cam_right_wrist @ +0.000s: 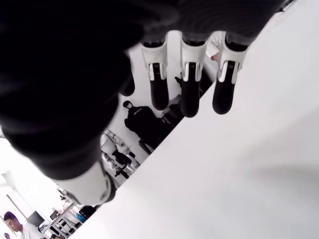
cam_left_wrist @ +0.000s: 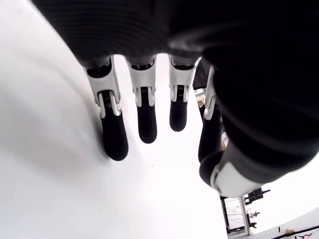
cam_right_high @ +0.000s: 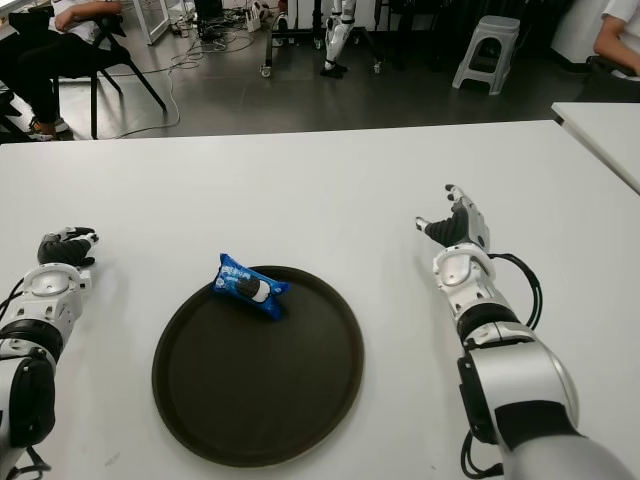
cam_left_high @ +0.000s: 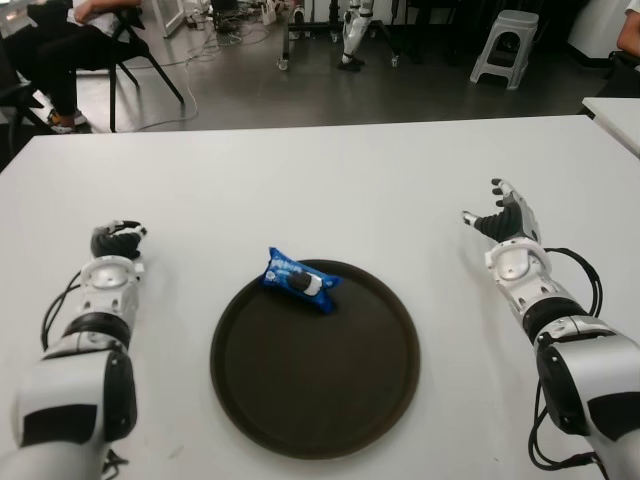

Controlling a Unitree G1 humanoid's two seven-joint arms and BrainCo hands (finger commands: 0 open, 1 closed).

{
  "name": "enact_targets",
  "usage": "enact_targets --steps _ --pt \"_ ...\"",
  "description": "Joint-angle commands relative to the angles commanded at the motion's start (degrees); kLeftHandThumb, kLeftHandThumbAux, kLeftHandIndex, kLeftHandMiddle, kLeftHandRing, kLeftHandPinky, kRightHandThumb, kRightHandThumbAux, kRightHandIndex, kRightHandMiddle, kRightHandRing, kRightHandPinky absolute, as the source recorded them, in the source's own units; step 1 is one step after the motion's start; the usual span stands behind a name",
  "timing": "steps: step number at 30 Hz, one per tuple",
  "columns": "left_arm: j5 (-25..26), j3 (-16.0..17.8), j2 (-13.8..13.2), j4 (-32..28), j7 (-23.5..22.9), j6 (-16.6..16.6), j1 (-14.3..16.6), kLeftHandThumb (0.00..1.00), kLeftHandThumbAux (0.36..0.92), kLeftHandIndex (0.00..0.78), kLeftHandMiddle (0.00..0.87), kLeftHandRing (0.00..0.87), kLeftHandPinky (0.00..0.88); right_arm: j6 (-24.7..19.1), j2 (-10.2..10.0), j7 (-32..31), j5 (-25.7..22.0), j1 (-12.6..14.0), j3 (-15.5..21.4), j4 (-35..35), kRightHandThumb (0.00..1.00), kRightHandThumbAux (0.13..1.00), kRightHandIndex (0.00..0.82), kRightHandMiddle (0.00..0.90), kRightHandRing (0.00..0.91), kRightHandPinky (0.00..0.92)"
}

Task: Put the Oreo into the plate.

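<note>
Over on the left, the left hand [cam_left_high: 117, 240] sits low over the white bench [cam_left_high: 330, 180], well clear of the plate, fingers [cam_left_wrist: 114, 137] loosely extended and holding nothing. Centre stage, the dark round plate [cam_left_high: 330, 400] carries the blue Oreo [cam_left_high: 298, 281] packet, lying at the plate's far-left rim, just inside the edge. Across to the right, the right hand [cam_left_high: 508, 215] shows raised, palm turned inward, its fingers [cam_right_wrist: 159, 92] spread wide and empty, well apart from the plate. Beyond the bench, a grey stool [cam_left_high: 505, 45] stands on the floor.
</note>
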State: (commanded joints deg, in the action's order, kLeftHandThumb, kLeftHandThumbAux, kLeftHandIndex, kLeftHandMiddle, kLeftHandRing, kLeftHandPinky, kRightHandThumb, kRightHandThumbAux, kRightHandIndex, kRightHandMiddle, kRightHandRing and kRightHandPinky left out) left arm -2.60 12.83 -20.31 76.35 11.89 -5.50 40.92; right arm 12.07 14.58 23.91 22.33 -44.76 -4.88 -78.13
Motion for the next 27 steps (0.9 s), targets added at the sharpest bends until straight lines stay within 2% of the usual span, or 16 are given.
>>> enact_targets --steps 9,18,27 --pt "-0.45 -0.51 0.0 -0.02 0.24 -0.32 -0.16 0.676 0.726 0.398 0.154 0.184 0.23 0.24 0.02 -1.77 -1.48 0.12 1.35 0.03 0.339 0.795 0.131 0.202 0.235 0.306" --pt "-0.06 -0.32 0.39 -0.14 0.66 -1.11 -0.55 0.677 0.725 0.398 0.175 0.206 0.254 -2.24 0.0 -5.74 -4.46 -0.54 3.98 0.11 0.28 0.795 0.11 0.18 0.218 0.292" --pt "0.16 -0.16 0.63 -0.19 0.76 -1.13 -0.54 0.675 0.726 0.398 0.161 0.182 0.211 -2.92 -0.08 -7.18 -5.36 -0.62 4.6 0.2 0.236 0.788 0.111 0.177 0.212 0.283"
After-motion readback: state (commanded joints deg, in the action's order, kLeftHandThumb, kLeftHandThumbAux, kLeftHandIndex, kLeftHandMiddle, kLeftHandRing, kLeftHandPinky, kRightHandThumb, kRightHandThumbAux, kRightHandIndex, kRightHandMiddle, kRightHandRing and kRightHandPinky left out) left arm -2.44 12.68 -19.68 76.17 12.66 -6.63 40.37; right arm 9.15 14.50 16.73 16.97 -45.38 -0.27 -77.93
